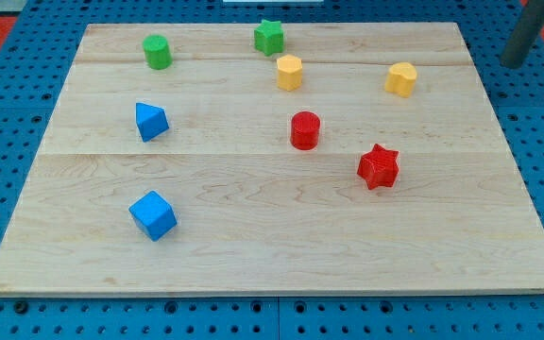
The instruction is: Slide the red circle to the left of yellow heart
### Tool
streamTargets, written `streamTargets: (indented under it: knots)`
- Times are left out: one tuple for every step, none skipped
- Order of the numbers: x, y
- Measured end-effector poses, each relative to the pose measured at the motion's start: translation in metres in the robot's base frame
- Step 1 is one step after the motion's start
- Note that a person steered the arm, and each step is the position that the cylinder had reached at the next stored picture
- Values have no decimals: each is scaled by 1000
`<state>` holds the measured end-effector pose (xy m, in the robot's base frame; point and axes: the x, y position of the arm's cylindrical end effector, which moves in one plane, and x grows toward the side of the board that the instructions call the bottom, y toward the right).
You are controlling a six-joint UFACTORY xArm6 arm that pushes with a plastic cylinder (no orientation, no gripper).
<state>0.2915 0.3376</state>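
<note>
Blue pegboard (8,38) surrounds a pale wooden board (272,246) that fills most of the camera view. Eight small blocks lie scattered on the wood, none touching another.

The red circle (305,129) sits a little to the right of the board's middle, standing upright as a short cylinder. The yellow heart (400,78) lies up and to the view's right of it, near the board's top right part, well apart from the circle. A yellow hexagon (289,72) rests above the red circle, slightly to the view's left, and a green star (269,37) sits near the top edge just above that hexagon. A red star (378,166) lies below and to the right of the red circle, near it but apart.

On the view's left side, a green cylinder (157,51) stands near the top, a blue triangular block (150,121) lies below it, and a blue cube (153,214) sits lower still, toward the bottom.

A dark rod (527,30) slants in at the view's top right corner, off the wooden board and over the pegboard, far from the red circle. Its lower end passes just beyond the board's right edge, and the very tip can be made out clearly. The arm carries no gripper, so no opening or hold can be told.
</note>
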Motion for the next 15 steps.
streamTargets:
  knots:
    - [24, -4]
    - [49, -15]
    - [63, -49]
    - [66, -99]
    - [72, -135]
    - [82, -164]
    - [83, -175]
    - [83, -179]
    - [83, -202]
    - [83, -232]
    - [83, -269]
    - [81, -302]
    - [79, -329]
    - [77, -347]
    - [73, -360]
